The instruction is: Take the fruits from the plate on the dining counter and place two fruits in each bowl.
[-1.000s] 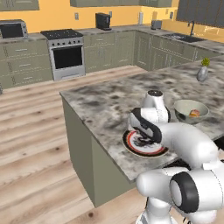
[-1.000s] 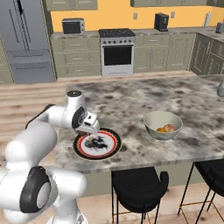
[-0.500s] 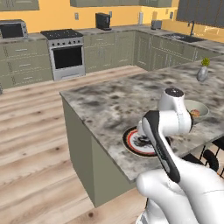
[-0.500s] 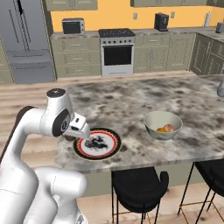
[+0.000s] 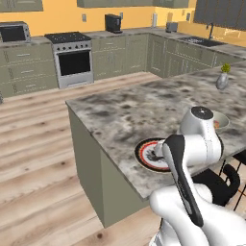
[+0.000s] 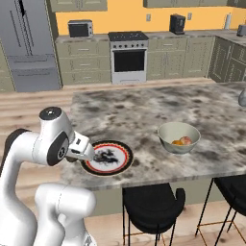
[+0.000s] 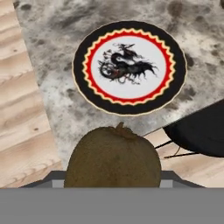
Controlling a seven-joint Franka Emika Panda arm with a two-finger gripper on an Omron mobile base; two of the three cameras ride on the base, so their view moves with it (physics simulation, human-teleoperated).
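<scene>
A dark brownish-green fruit [image 7: 113, 157] sits close up at the bottom of the hand view, with my gripper [image 6: 75, 155] shut on it; the fruit hides the fingertips. I hold it above the dining counter [image 6: 144, 115] near its front edge, just beside the plate [image 7: 129, 66]. The plate [image 6: 106, 157] lies bare, showing its red ring and dark dragon centre, and my arm partly covers the plate [image 5: 148, 153] in the left base view. To its right stands a beige bowl [image 6: 169, 138] with an orange fruit [image 6: 177, 142] and a pinkish-red fruit [image 6: 186, 140] inside. My arm half hides the bowl [image 5: 223, 116].
A small grey vase [image 5: 222, 79] with a green sprig stands at the counter's far right. A black stool [image 6: 151, 202] sits under the front edge, another stool [image 6: 235, 190] to its right. Wood floor [image 7: 22, 131] lies off the counter's left end.
The arm has swung up and back from low over the plate toward the counter's front edge, carrying the brownish-green fruit. Plate and bowl have not moved.
</scene>
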